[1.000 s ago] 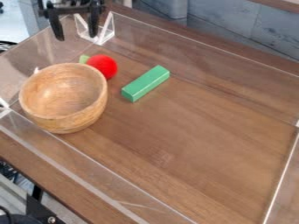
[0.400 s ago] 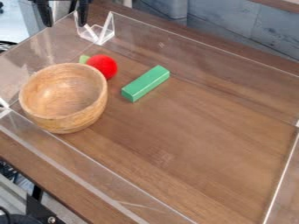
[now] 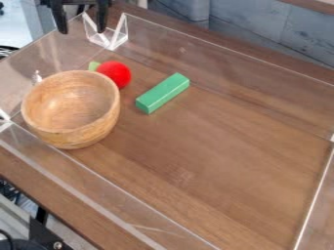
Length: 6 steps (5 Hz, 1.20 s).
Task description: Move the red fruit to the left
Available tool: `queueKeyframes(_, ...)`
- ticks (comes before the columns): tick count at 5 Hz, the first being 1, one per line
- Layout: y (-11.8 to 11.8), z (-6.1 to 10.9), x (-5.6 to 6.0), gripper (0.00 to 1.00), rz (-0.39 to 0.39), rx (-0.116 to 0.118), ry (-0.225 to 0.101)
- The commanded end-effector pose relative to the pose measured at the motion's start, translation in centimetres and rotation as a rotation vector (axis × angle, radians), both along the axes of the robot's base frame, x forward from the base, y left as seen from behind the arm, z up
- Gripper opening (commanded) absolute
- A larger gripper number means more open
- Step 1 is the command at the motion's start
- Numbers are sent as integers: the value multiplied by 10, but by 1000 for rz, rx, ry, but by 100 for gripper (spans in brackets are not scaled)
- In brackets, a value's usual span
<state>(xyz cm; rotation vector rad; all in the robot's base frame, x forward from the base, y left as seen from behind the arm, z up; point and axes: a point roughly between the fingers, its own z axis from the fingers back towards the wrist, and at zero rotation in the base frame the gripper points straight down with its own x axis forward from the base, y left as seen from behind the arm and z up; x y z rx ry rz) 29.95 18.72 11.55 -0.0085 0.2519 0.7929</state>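
Three loose things sit on the wooden tabletop (image 3: 222, 146): one wooden bowl (image 3: 72, 107), one red fruit (image 3: 115, 73) and one green block (image 3: 162, 93). A clear plastic wall (image 3: 156, 229) runs around the work area, its near edge and right side catching faint reflections. The red fruit lies just behind the bowl's far rim, toward the back left of the table, with its pale green leafy top pointing left and partly hidden by the bowl; whether fruit and bowl touch cannot be told. The green block lies at a slant a little to the right of the fruit, apart from it. The pincer (image 3: 76, 14) hangs at the top left corner, mostly cut off by the frame edge, so only dark finger ends show, close to a folded piece of clear plastic (image 3: 109, 35). Its fingers stand spread wide, with nothing between them, well clear of the fruit.
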Motion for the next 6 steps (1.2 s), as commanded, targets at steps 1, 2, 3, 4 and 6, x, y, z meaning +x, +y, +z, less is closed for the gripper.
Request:
queueKeyframes(1,1,24,0,100,9,25,-44)
queueKeyframes(2,8,34,7,100,31,22,-47)
queueKeyframes(3,16,36,14,100,57,27,-38)
queueKeyframes(4,21,34,18,100,80,36,-20)
queueKeyframes(6,27,-6,14,100,105,57,22)
